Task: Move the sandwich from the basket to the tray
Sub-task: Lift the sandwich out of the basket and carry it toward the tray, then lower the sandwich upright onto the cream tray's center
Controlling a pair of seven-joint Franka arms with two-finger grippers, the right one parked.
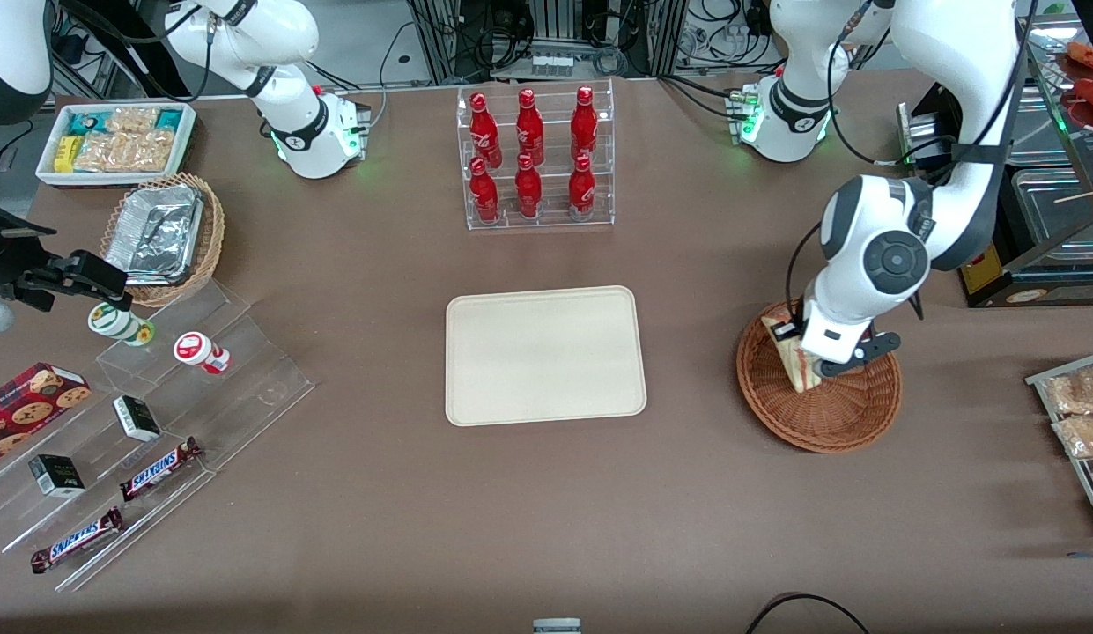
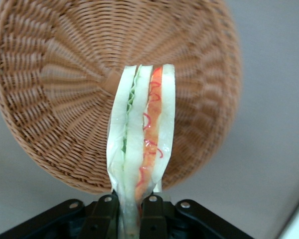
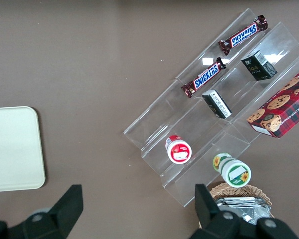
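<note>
Tool (image 1: 826, 363) over basket (image 1: 819, 421); bare tabletop (image 1: 687, 352) to tray (image 1: 545, 355)

A robot lab staged as a snack shop: a brown table (image 1: 379, 493) with a cola bottle rack (image 1: 535, 158), tiered candy shelves (image 1: 150, 440), and what look like cables and equipment racks (image 1: 555, 35) along the table's edge.

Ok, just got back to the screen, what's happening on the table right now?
The left arm's gripper is shut on the sandwich, holding it over the round wicker basket at the working arm's end of the table. The wrist view shows the fingers pinching the wedge at one end, with the basket below it. The tray in the middle of the table has nothing on it yet.
</note>
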